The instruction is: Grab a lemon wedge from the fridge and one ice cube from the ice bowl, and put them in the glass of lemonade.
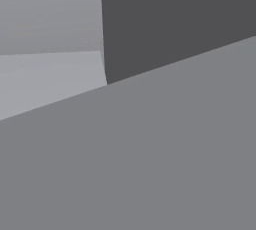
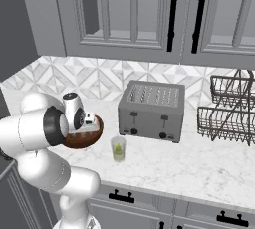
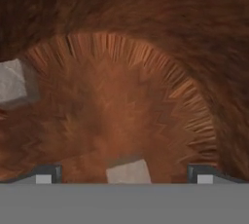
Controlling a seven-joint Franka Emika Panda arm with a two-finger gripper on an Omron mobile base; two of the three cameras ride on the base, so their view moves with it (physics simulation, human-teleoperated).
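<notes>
My gripper (image 3: pixel 125 174) is open, reaching down into the brown wooden ice bowl (image 3: pixel 121 72). One pale ice cube (image 3: pixel 127 171) lies between the fingertips (image 3: pixel 47 173), untouched by either pad. Another ice cube (image 3: pixel 14 84) rests at the bowl's left side. In the right base view the hand (image 2: pixel 88 120) dips into the ice bowl (image 2: pixel 94 136) on the marble counter. Just right of the bowl stands the glass of lemonade (image 2: pixel 118 154), with a small yellow-green lemon wedge (image 2: pixel 118 148) inside it. The fridge's dark grey side (image 2: pixel 12 19) rises at the far left.
A grey toaster (image 2: pixel 152 109) stands behind and to the right of the glass. A wire dish rack (image 2: pixel 226 111) sits at the right. Grey wall cabinets (image 2: pixel 134 14) with black handles hang above the counter (image 2: pixel 189 168). The left base view holds plain grey panels (image 1: pixel 150 159).
</notes>
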